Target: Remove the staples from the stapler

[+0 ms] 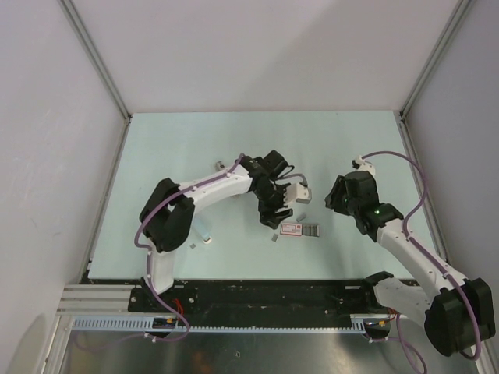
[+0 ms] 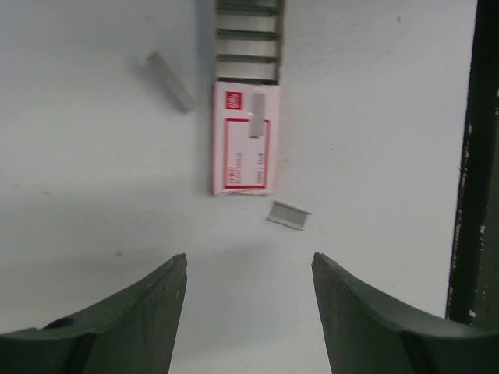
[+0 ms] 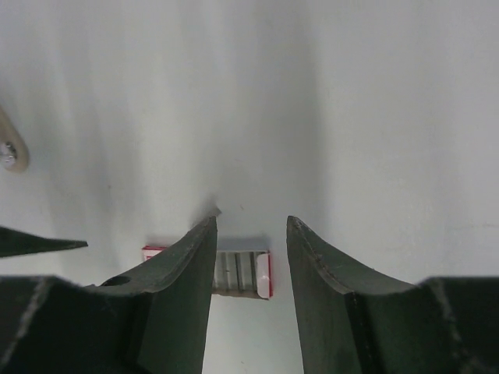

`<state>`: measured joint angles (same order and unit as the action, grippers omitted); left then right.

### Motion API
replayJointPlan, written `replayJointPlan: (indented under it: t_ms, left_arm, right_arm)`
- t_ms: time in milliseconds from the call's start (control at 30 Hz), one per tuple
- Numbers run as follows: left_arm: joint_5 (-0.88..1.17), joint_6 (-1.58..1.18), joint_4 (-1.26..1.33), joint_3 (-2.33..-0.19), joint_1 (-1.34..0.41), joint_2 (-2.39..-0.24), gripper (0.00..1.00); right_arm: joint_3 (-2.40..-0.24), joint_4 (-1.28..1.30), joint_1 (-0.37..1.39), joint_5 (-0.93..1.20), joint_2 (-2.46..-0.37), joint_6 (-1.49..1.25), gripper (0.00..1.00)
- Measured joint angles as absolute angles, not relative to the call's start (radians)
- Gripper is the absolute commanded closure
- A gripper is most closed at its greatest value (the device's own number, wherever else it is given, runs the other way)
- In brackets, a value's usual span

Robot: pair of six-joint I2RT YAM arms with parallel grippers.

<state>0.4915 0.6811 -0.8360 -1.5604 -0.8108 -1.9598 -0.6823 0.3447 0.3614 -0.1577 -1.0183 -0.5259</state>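
Nearest us, the left gripper (image 2: 249, 263) hangs released, jaws wide, holding nothing. Just ahead lies one staple strip (image 2: 288, 215), long axis crosswise, off the near right corner of the pink-and-white box (image 2: 243, 164) and not touching it. A second staple strip (image 2: 171, 80) lies left of the box, slanting away leftward. A ribbed grey tray (image 2: 248, 39) juts from the box's far end. Beyond it the right gripper (image 3: 251, 223) hovers, parted and empty.
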Motion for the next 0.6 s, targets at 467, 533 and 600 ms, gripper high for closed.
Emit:
replayJointPlan:
  t_ms: [467, 533, 600]
  left_arm:
    - [0.445, 0.626, -0.701, -1.431, -0.948, -1.983, 0.27]
    - [0.429, 0.609, -0.677, -1.428, -0.955, -1.998, 0.27]
    - [0.418, 0.598, -0.66, -1.428, -0.956, -2.006, 0.27]
  right_arm:
    - [-0.615, 0.376, 0.347, -0.156, -0.978, -0.551, 0.53]
    - [-0.614, 0.376, 0.345, -0.153, -0.971, -0.551, 0.52]
    - [-0.61, 0.373, 0.345, -0.15, -0.967, -0.552, 0.52]
